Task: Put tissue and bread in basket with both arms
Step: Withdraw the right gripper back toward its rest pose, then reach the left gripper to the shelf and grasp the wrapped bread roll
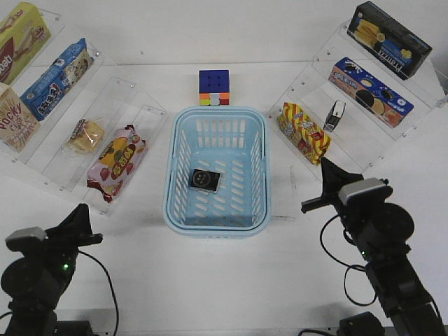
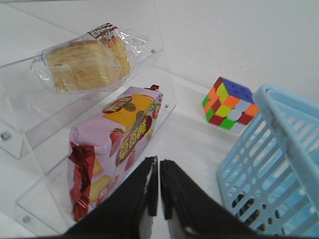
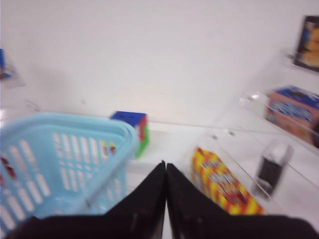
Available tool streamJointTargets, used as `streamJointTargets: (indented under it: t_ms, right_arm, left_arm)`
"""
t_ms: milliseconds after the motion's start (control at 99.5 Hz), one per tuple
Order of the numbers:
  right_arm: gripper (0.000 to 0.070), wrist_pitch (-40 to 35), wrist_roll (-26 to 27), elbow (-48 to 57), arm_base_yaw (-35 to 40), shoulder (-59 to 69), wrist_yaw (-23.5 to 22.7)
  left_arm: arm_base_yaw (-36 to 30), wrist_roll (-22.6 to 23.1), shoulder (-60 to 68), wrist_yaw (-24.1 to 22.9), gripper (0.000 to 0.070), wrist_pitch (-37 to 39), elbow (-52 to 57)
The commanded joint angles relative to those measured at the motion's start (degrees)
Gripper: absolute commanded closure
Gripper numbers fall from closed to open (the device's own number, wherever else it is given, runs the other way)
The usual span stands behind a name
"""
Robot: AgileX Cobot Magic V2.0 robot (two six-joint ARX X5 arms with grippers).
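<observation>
We see the black tissue (image 1: pixel 205 180) flat inside the light blue basket (image 1: pixel 216 222); the wrapped golden bread (image 1: pixel 85 136) apparently lies apart.

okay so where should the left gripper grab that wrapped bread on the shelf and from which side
Probably across the short width of the bread, at its middle, coming from above and the open front of the clear shelf. It lies flat in loose wrap, so the left gripper, shut now, must open first.

A colourful puzzle cube (image 1: pixel 213 87) stands on the table. On clear shelves (image 1: pixel 133 112) lie a pink strawberry snack bag (image 2: pixel 117 144), a red-and-yellow snack bag (image 1: pixel 303 131) and a second black-and-white pack (image 1: pixel 335 115)
</observation>
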Motion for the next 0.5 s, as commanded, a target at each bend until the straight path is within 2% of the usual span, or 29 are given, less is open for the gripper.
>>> streamJointTargets:
  t_ms: [0,40,80,161,181,231,311,422,492]
  right_arm:
    - [0.0700,1.0,2.1,-2.4,0.2,-1.0,0.3]
    - [0.0700,0.3,2.8,-3.3,0.2,-1.6,0.3]
    - [0.0700,-0.5,2.8,-3.3,0.2,-1.8,0.3]
    - [0.0700,-0.2,2.8,-3.3,0.2,-1.9,0.2]
    - [0.0700,-0.1,2.8,-3.3,0.2,-1.9,0.2]
    - [0.0700,0.7,2.8,-3.3,0.2,-1.8,0.2]
    - [0.0700,1.6,2.8,-3.3,0.2,-1.8,0.2]
    - [0.0700,1.9,2.8,-3.3,0.2,-1.9,0.2]
    - [0.0700,1.9,2.8,-3.3,0.2,-1.9,0.2]
  left_arm:
    - [0.0,16.0,7.9,0.1,0.0697,-1.4,6.2]
    - [0.0,19.9,12.2,0.1,0.0681,-2.8,9.4]
    - [0.0,22.9,15.8,0.1,0.0612,-3.9,12.1]
    - [0.0,28.3,23.9,0.0,0.0337,-6.3,18.6]
    - [0.0,29.1,25.7,0.0,0.0286,-6.9,20.0]
    - [0.0,31.9,30.1,-0.6,0.0214,-8.2,23.6]
    - [0.0,36.4,36.1,-3.0,0.0160,-10.6,29.0]
    - [0.0,41.9,44.2,-6.1,0.0123,-14.0,36.6]
    - [-0.1,44.4,48.8,-7.6,0.0123,-15.5,40.9]
